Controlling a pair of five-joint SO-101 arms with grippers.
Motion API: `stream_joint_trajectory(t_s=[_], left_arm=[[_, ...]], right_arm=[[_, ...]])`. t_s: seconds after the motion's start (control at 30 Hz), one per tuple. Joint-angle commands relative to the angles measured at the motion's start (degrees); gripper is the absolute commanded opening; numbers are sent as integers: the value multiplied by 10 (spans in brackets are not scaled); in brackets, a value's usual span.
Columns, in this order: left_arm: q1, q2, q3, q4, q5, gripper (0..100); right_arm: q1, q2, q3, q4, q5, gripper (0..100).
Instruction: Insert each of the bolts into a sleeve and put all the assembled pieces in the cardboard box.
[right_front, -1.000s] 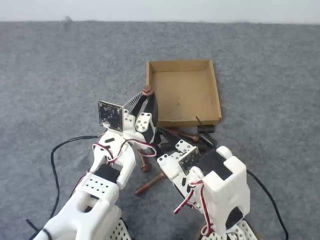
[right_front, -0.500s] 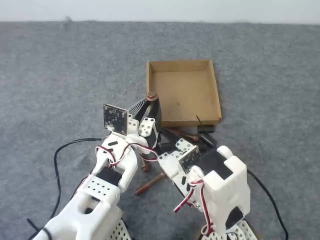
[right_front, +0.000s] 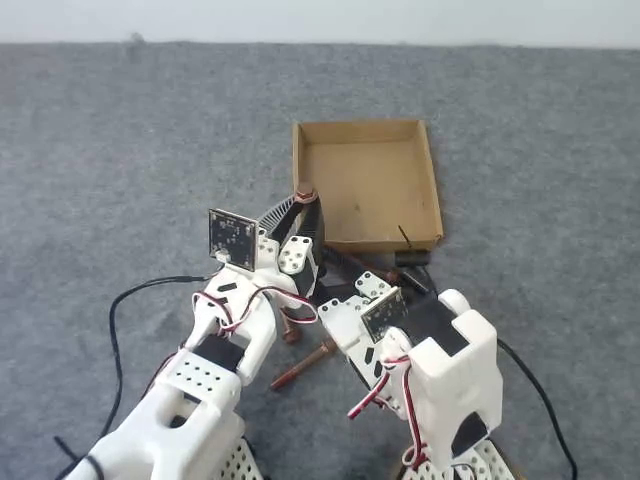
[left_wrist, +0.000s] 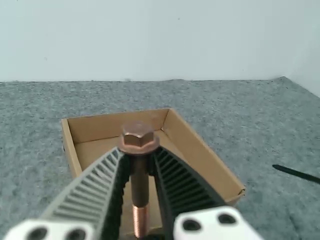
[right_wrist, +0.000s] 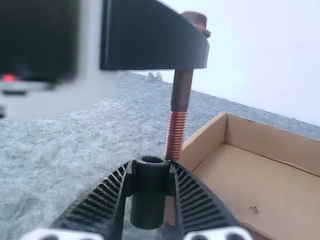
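Observation:
My left gripper (left_wrist: 137, 172) is shut on a copper bolt (left_wrist: 136, 172), held upright with its hex head (right_front: 304, 194) on top, just in front of the cardboard box (right_front: 368, 186). My right gripper (right_wrist: 148, 187) is shut on a black sleeve (right_wrist: 148, 190), held upright with its open end up. The bolt's threaded tip (right_wrist: 174, 135) hangs just above and behind the sleeve's mouth. In the high view both grippers meet near the box's near left corner, the right gripper (right_front: 335, 280) below the left gripper (right_front: 303, 215).
More bolts (right_front: 300, 367) lie on the grey carpet between the arms, one beside the left arm (right_front: 289, 325). Black sleeves (right_front: 412, 257) lie in front of the box's near wall. A black cable (right_front: 120, 300) loops at the left.
My left gripper has carried the bolt a little toward the right arm and lower. My right arm has shifted slightly, bringing the sleeve under the bolt.

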Motion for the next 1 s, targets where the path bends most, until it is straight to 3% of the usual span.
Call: stream_joint_trajectory(t_s=[0.0, 0.3, 0.97], left_arm=[[4, -30, -11, -23, 2, 10], [-1, -30, -7, -78, 2, 10], [4, -30, 8, -78, 3, 10]], right_arm=[[11, -4, -25, -15, 6, 6], [11, -4, -25, -15, 6, 6], [37, -3, -42, -15, 7, 6]])
